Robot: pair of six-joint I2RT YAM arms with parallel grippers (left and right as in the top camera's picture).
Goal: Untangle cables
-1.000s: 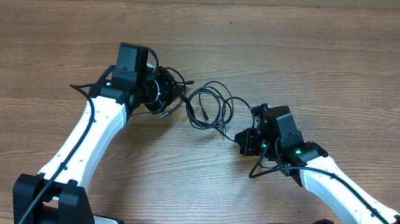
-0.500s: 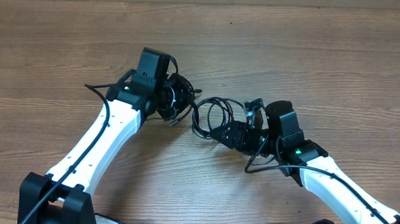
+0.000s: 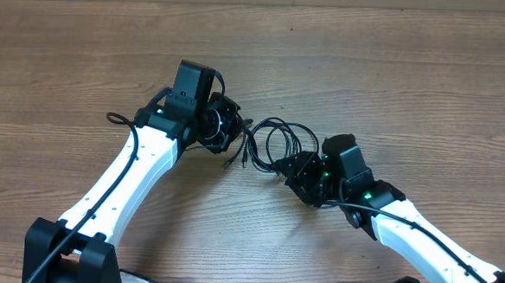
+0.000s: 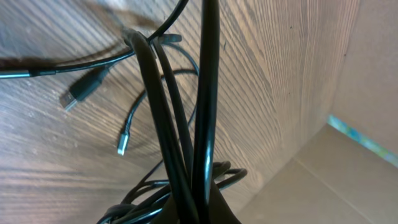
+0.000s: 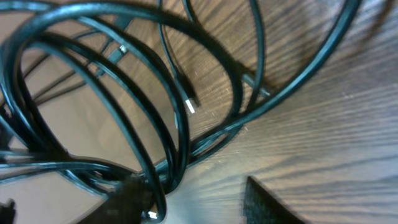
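2 tools: left tool (image 3: pixel 225 127) pinches cables (image 3: pixel 278 139) — right tool (image 3: pixel 296 169) touching.

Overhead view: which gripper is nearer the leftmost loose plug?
Left. The left gripper is just beyond the plug; the right gripper lies farther, past the loops.

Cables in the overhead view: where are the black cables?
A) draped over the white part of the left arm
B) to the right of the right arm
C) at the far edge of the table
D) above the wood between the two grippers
D: the loops of the black cables hang above the wooden table, with the left gripper on one side and the right gripper on the other.
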